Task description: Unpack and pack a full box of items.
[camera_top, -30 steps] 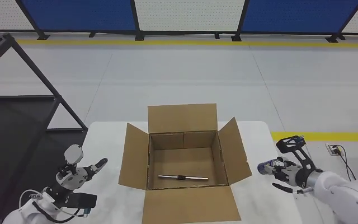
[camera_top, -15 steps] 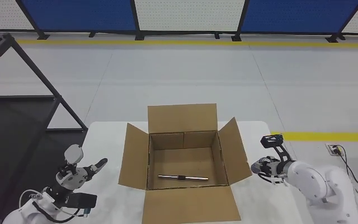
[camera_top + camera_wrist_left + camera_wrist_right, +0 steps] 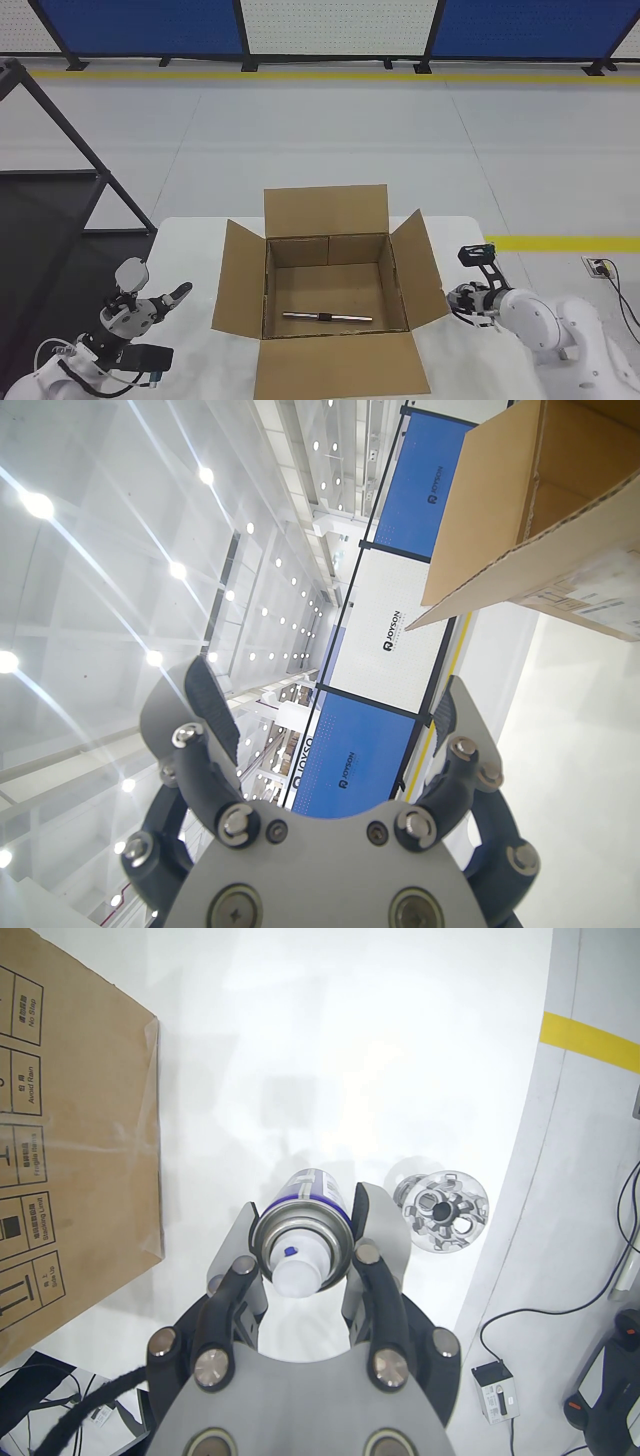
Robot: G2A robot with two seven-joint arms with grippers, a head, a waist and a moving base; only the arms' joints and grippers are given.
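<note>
R wrist view: right gripper (image 3: 306, 1205) jaws clamped on a purple spray can (image 3: 300, 1233), w/ a grey metal hub (image 3: 442, 1218) on the table (image 3: 300, 1053) just beside. In top view both are too small to tell. L wrist view: left gripper (image 3: 325, 695) jaws apart, nothing between. Vs 1 s ago, right gripper has moved in, now near right flap of the box (image 3: 325, 210), mid-right. Left arm unchanged, lower left. Box sits frame centre, flaps open, holds one thin rod (image 3: 327, 317) across its floor.

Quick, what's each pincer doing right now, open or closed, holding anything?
Left pincer: open, empty.
Right pincer: closed on a spray can.
</note>
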